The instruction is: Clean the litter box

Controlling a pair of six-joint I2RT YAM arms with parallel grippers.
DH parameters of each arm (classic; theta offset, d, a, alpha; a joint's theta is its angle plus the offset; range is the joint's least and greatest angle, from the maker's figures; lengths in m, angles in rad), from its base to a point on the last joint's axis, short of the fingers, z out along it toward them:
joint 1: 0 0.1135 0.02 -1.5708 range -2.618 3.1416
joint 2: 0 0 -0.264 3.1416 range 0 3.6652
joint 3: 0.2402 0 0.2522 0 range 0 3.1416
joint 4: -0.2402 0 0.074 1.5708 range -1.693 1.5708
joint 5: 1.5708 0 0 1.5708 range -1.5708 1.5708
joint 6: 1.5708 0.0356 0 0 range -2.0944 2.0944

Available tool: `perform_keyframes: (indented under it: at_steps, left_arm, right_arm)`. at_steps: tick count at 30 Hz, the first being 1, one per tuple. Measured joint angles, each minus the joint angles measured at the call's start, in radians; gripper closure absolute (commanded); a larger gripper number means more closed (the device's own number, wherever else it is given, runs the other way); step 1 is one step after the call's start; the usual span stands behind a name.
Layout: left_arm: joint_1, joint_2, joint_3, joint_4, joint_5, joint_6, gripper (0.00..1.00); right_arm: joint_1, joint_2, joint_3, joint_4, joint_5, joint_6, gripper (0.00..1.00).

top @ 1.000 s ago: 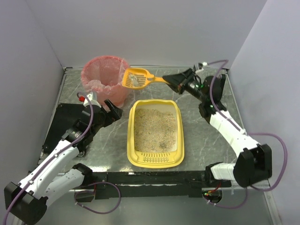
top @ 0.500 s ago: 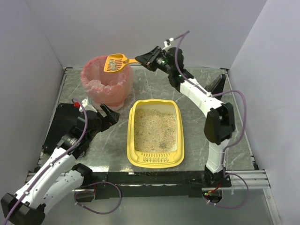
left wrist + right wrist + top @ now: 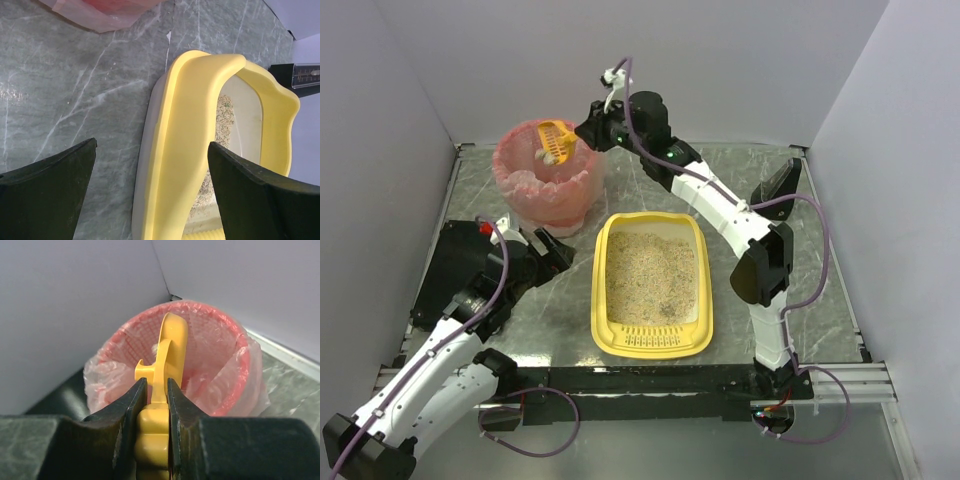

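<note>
The yellow litter box [image 3: 605, 330] lies mid-table with beige litter in it; its left rim shows in the left wrist view [image 3: 190, 125]. My right gripper [image 3: 592, 130] is shut on the handle of the small orange scoop [image 3: 554, 142], which is turned on edge over the pink-lined basket [image 3: 535, 195]. A pale clump [image 3: 548, 155] hangs at the scoop's lower edge. The right wrist view shows the gripper [image 3: 158, 390] clamping the scoop [image 3: 169, 347] above the basket [image 3: 235, 375]. My left gripper [image 3: 552, 250] is open, its fingers [image 3: 50, 185] in the air left of the box, short of its left rim.
A black mat [image 3: 455, 265] lies at the table's left side under the left arm. A dark object [image 3: 775, 185] stands at the right rear. White walls enclose the table on three sides.
My right arm swung the scoop left from above the box's far end to over the basket and rolled it on edge. The left gripper barely moved.
</note>
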Motion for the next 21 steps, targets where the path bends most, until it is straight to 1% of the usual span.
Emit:
perform_keyframes:
  at_steps: [3, 5, 7, 10, 14, 16, 18, 21]
  left_arm:
    - [0.0, 0.0, 0.0, 0.002, 0.005, 0.0, 0.03]
    - [0.0, 0.0, 0.0, 0.005, 0.006, 0.0, 0.03]
    - [0.0, -0.001, 0.0, 0.006, 0.006, 0.0, 0.03]
    - [0.0, -0.002, 0.0, 0.007, 0.007, 0.0, 0.03]
    - [0.0, -0.001, 0.0, 0.021, 0.032, 0.002, 0.03]
    - [0.0, 0.006, -0.005, 0.047, 0.056, 0.007, 0.03]
    - [0.0, 0.024, -0.01, 0.08, 0.087, 0.013, 0.03]
    - [0.0, 0.072, -0.013, 0.132, 0.131, 0.022, 0.03]
  right_arm:
    - [0.012, 0.001, 0.007, -0.03, 0.004, -0.1, 1.0]
    - [0.02, 0.007, 0.037, -0.063, 0.029, -0.173, 1.0]
    - [0.029, 0.005, 0.051, -0.062, 0.072, -0.24, 1.0]
    - [0.037, -0.013, 0.037, -0.049, 0.11, -0.259, 1.0]
    - [0.036, -0.11, -0.074, -0.056, 0.118, -0.192, 1.0]
    - [0.017, -0.2, -0.144, -0.094, 0.119, -0.119, 1.0]
    - [-0.023, -0.309, -0.228, -0.105, 0.104, -0.038, 1.0]
    - [-0.143, -0.556, -0.465, -0.064, 0.021, 0.107, 1.0]
